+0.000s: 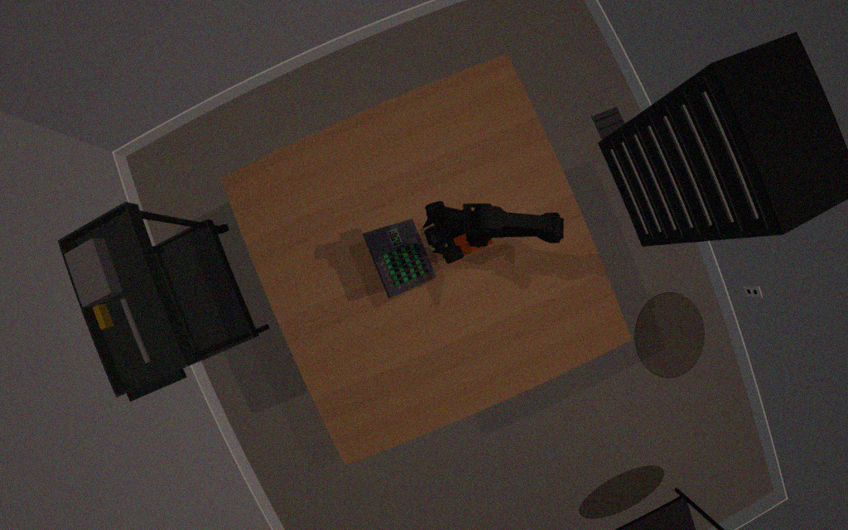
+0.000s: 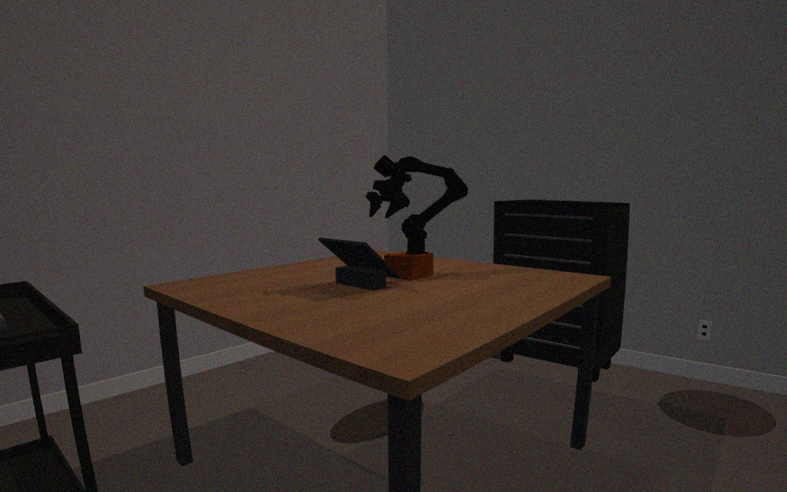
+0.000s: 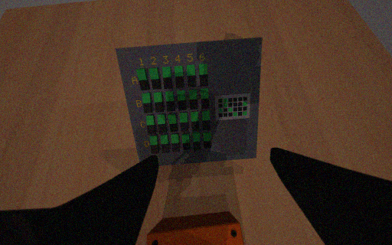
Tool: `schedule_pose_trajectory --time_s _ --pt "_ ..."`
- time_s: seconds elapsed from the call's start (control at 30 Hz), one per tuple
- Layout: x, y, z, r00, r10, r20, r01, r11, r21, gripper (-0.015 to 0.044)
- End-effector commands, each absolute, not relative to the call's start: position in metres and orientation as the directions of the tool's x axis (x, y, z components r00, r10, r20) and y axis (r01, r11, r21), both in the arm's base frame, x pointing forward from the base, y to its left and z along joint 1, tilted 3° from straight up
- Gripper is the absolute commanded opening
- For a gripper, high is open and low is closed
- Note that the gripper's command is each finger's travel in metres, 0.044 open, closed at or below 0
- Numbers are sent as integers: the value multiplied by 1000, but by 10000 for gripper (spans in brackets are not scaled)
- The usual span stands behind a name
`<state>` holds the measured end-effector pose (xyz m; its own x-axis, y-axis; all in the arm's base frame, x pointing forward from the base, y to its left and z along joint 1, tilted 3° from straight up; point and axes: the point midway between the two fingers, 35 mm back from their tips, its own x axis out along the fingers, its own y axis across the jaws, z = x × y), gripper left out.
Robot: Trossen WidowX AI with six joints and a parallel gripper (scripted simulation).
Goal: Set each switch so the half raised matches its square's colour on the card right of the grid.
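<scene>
End effector [image 3: 214, 161] hangs wide open and holding nothing, well above the tilted switch panel [image 3: 230, 65] on the wooden table [image 2: 406, 324]; its four-by-six switch grid [image 3: 174, 107] sits left of the small card [image 3: 232, 106].

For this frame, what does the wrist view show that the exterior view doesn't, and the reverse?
Only the wrist view shows the panel's face: the switch grid labelled 1-6 and A-D, and the small card beside it.

Only the exterior view shows the whole arm raised above the panel, the panel's tilt, the dark drawer cabinet and the side table.

Both show the wooden table, the orange base and the open gripper, holding nothing.
</scene>
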<state>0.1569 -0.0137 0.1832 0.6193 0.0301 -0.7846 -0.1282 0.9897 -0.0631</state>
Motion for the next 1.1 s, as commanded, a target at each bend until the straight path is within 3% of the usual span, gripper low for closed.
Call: schedule_pose_trajectory --time_s 0.0,0.47,1.07 --pt "158 -13 183 618 31 -785 -128 990 -63 374" --pt "249 68 153 614 58 -787 -142 989 -38 6" --pt "281 96 118 609 56 -792 -147 988 -43 0"
